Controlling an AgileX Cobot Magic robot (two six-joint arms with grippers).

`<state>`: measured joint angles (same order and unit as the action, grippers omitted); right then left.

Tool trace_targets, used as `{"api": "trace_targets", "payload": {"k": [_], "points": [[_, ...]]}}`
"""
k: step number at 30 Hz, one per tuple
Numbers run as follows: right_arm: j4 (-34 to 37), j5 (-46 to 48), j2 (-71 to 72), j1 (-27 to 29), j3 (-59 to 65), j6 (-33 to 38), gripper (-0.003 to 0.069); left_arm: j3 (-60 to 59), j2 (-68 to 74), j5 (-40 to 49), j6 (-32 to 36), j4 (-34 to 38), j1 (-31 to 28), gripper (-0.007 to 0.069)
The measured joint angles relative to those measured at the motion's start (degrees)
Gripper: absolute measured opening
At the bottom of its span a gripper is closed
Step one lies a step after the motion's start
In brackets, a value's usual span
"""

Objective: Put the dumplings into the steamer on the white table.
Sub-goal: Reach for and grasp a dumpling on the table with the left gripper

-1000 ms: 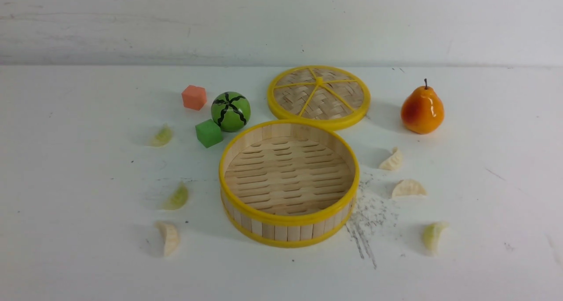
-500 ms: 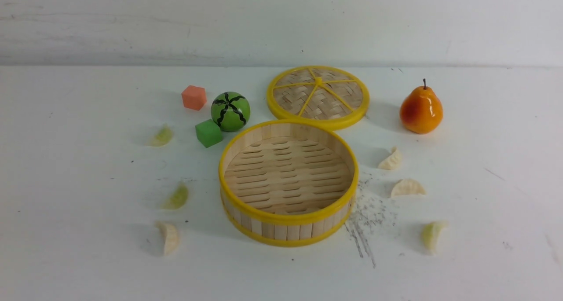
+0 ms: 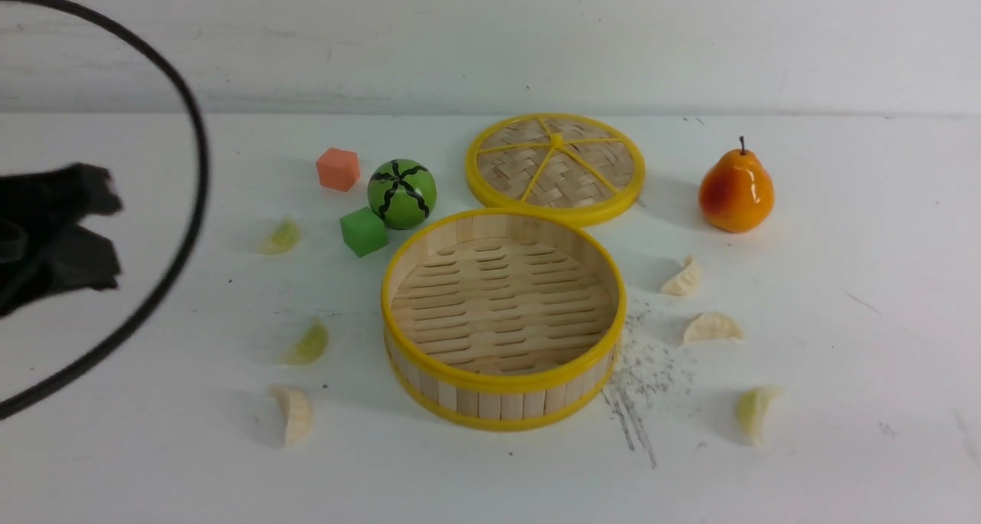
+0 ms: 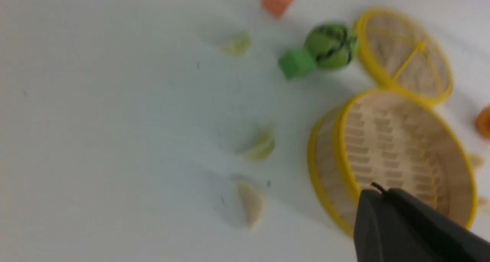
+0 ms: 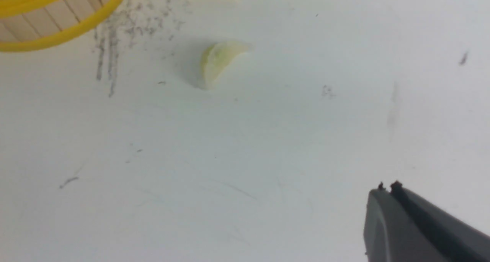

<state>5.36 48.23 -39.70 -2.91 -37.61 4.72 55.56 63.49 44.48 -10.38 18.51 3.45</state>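
Lying on the white table [image 3: 858,447], six dumplings [image 3: 310,342] flank the steamer [image 3: 498,403], three to its left, three to its right, all outside it; left gripper [image 4: 377,189], jaws pressed together, empty, over the table's left side; right gripper [image 5: 386,187], likewise closed and empty, above bare table near a yellow-green dumpling.

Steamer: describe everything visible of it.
The steamer is a round, shallow basket with a pale wooden strip wall, yellow rims top and bottom, and a slatted, bamboo-looking floor. It stands upright and open on the white table, empty. The woven lid lies just behind it; whether they touch cannot be told.
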Motion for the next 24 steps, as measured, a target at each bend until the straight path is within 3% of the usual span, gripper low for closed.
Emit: {"api": "trace_targets", "payload": {"k": [5, 11, 19, 22, 24], "points": [[8.7, -6.0, -2.8, 0.0, 0.0, 4.6, -0.0008, 4.8, 12.6, 4.0, 13.8, 11.3, 0.0, -0.0013], [14.3, -6.9, -5.7, -1.7, 0.0, 10.2, -0.0005, 12.1, 20.4, 4.9, 15.5, 12.1, 0.0, -0.0013], [10.0, -6.3, -7.8, -11.8, 0.0, 12.0, -0.0003, 39.7, 39.2, 11.2, 12.9, -1.3, 0.0, -0.0007], [7.7, -6.6, -7.8, -13.7, 0.0, 12.0, -0.0001, 46.4, 46.1, 12.1, 13.4, -7.7, 0.0, 0.0047], [7.0, -7.4, -7.8, -14.0, 0.0, 12.0, 0.0000, 50.9, 50.8, 12.4, 13.8, -11.1, 0.0, 0.0133]]}}
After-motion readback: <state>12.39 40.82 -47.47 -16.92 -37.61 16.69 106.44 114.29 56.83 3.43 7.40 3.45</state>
